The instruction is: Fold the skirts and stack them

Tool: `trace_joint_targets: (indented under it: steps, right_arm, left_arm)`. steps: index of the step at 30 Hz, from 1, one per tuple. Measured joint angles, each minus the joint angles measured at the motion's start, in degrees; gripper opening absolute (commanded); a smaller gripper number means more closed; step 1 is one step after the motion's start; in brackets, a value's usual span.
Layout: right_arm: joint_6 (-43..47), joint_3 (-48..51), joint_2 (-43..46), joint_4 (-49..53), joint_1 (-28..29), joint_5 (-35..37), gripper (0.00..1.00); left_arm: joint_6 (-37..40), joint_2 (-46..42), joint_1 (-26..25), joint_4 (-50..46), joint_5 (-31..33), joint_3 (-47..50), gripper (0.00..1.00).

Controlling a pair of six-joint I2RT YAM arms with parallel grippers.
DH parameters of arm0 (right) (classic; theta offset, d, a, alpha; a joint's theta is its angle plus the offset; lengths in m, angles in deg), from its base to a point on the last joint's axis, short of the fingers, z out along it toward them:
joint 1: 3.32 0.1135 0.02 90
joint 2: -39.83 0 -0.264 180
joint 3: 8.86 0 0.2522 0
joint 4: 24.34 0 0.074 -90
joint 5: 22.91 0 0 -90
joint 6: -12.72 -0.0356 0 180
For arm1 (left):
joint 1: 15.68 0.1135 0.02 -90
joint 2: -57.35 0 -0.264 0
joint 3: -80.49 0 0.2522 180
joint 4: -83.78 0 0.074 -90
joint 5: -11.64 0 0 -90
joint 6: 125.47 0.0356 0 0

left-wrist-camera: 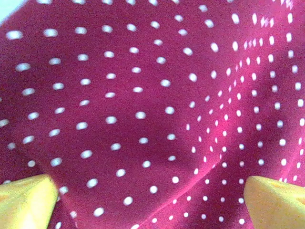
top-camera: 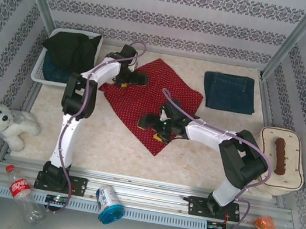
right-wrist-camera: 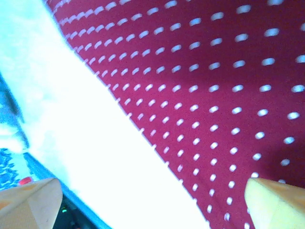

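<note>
The red dotted skirt (top-camera: 165,93) lies flat and cornerwise at mid-worktop (top-camera: 113,140), one corner pointing toward the arm bases. Both claws are released, jaws wide, holding nothing. The left claw (top-camera: 137,79) (left-wrist-camera: 152,200) hovers over the skirt's far-left part. The right claw (top-camera: 150,124) (right-wrist-camera: 152,200) straddles its near-left hem, cloth to one side and bare worktop to the other. This likely precedes a two-armed fold. A folded denim skirt (top-camera: 228,92) lies far right.
</note>
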Motion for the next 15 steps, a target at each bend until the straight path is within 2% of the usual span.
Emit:
trace_joint_targets:
  steps: [3,6,9,11,15]
  right_arm:
    - [1.66,-2.71,4.13,2.43,-3.82,3.41,0.98]
    - [7.50,-7.93,5.38,6.21,-11.85,5.95,0.98]
    - [13.90,-13.60,2.01,9.49,-19.04,6.80,0.98]
    - [18.45,-18.38,-2.95,12.07,-23.12,6.16,0.98]
    - [25.07,-27.28,-13.64,18.05,-26.29,4.79,0.98]
  left_arm:
    - [1.70,4.07,-1.84,-3.58,1.03,-10.91,1.00]
    - [2.45,2.69,-3.93,-6.36,1.38,-13.77,1.00]
    - [2.38,-3.04,-5.38,-6.43,1.66,-7.65,1.00]
    - [2.01,-9.38,-5.73,-5.25,2.36,1.11,1.00]
    - [0.11,-14.19,-4.66,-1.97,3.39,9.57,1.00]
